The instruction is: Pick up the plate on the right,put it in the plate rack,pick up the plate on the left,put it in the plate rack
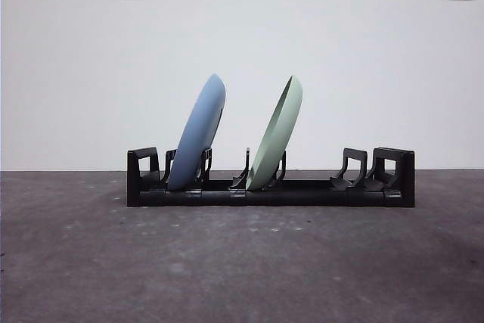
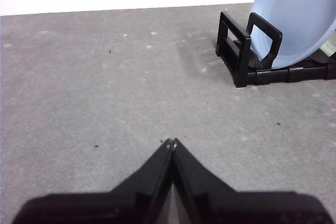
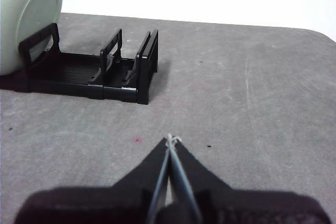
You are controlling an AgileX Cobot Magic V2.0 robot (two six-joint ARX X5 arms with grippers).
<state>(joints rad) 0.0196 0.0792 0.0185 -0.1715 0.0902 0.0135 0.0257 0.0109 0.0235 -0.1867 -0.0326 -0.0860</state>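
On table: plate rack (image 1: 302, 191) w/ blue plate (image 1: 198, 138) left, green plate (image 1: 276, 138) mid, both tilted; left gripper (image 2: 171, 141) & right gripper (image 3: 171, 139) pressed together, empty.

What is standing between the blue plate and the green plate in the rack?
Nothing: the front view shows only bare plate rack between the blue plate and green plate.

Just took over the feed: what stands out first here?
Two plates stand tilted in the plate rack: the blue plate near one end, the green plate near the middle. Left gripper and right gripper are shut, empty and clear of the rack.
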